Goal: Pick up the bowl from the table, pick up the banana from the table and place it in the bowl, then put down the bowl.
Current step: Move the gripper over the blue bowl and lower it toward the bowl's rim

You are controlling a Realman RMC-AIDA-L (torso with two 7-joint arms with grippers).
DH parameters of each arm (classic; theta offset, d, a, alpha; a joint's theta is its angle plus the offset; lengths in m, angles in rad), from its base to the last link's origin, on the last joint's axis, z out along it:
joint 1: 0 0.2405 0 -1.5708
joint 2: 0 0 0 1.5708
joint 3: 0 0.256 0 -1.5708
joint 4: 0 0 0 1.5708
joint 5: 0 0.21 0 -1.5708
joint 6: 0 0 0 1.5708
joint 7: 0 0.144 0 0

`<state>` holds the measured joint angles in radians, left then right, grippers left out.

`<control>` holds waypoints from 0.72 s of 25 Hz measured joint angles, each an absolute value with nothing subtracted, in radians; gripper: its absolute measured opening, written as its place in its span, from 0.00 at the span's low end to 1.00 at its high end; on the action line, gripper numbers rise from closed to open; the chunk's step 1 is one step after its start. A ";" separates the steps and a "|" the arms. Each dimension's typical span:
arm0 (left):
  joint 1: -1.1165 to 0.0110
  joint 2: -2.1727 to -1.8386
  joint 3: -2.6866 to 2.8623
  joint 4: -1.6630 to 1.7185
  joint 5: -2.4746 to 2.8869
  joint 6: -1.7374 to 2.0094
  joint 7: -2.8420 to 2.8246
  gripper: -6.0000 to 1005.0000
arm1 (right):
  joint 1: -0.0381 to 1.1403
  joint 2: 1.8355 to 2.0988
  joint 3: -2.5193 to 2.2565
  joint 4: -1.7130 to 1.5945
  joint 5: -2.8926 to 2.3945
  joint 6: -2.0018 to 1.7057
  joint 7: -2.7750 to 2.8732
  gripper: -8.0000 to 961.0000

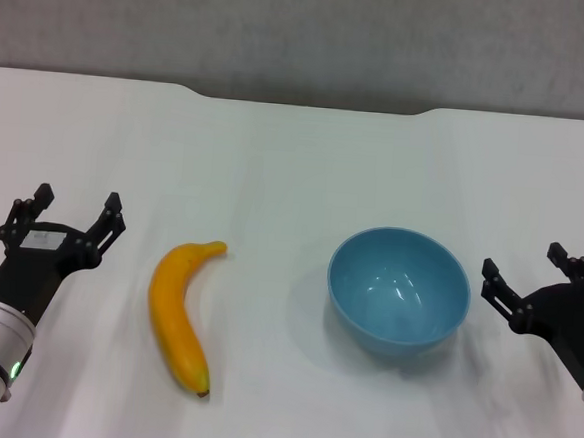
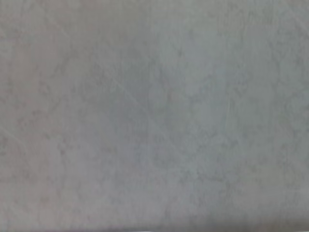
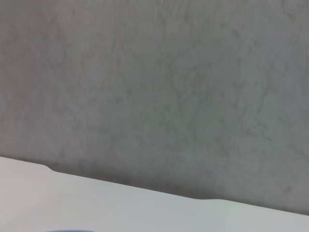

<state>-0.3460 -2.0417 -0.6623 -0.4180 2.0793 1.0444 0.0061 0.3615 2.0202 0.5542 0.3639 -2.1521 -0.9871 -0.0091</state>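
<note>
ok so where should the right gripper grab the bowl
On the rim nearest the right gripper, coming in from the robot's right. The bowl stands upright and open, so its thin edge fits between open jaws, one inside and one outside. The banana lies apart on its other side.

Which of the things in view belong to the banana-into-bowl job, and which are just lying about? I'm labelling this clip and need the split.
Part of the job:
- bowl, empty, upright on the table
- banana, lying left of the bowl, apart from it
- left gripper, open, beside the banana
- right gripper, open, beside the bowl

Lying about:
- nothing else shows
</note>
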 joint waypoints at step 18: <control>-0.342 -2.035 -0.663 -0.440 2.085 0.975 0.010 0.89 | 0.361 2.016 0.551 0.386 -2.152 -0.949 0.003 0.94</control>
<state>-0.3417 -2.0349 -0.6625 -0.4404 2.0852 0.9746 0.0100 0.3613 2.0162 0.5507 0.3857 -2.1522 -0.9495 0.0031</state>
